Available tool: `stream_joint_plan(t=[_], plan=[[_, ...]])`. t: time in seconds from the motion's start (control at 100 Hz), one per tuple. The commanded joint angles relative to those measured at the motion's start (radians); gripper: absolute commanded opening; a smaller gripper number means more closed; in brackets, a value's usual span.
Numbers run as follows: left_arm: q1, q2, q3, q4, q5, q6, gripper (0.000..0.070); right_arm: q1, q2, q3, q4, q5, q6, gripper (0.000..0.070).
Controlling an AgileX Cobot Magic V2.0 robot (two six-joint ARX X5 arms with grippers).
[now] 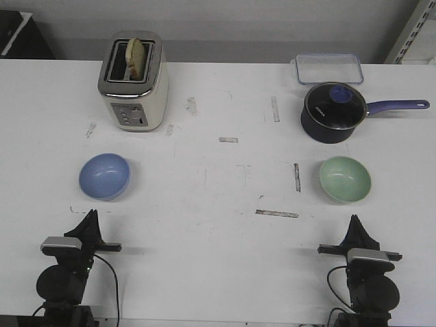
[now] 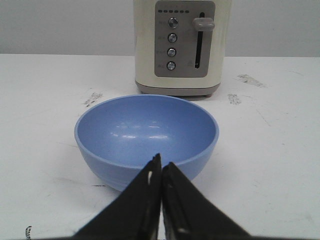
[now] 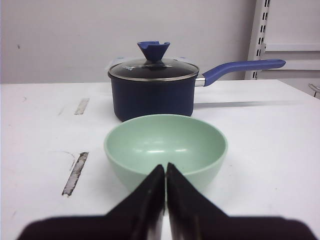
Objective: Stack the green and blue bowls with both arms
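The periwinkle blue bowl [image 1: 104,176] stands upright on the left of the white table, also in the left wrist view [image 2: 146,131]. The pale mint green bowl [image 1: 345,179] stands upright on the right, also in the right wrist view [image 3: 165,145]. My left gripper [image 1: 89,219] is shut and empty, a short way in front of the blue bowl [image 2: 161,162]. My right gripper [image 1: 355,223] is shut and empty, a short way in front of the green bowl [image 3: 165,168]. Neither touches a bowl.
A cream toaster [image 1: 133,80] with bread in it stands behind the blue bowl. A dark navy saucepan [image 1: 335,112] with a glass lid and long handle stands behind the green bowl. A clear lidded container [image 1: 328,68] lies at the back right. Tape marks dot the table.
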Motion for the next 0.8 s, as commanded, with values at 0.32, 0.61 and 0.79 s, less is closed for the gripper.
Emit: stream_joint_plan(t=[0.32,0.61,0.79], plan=[[0.002,-0.001,-0.021,0.012,0.004,0.001,0.0002,-0.001,-0.002,-0.002,0.011,0.0,0.01,0.0],[0.002,-0.001,-0.021,0.011,0.004,0.001,0.0002,-0.001,-0.002,-0.002,0.012,0.0,0.01,0.0],[0.002,-0.001,-0.021,0.009,0.004,0.001,0.0002,-0.001,-0.002,-0.002,0.041,0.0,0.01,0.0]])
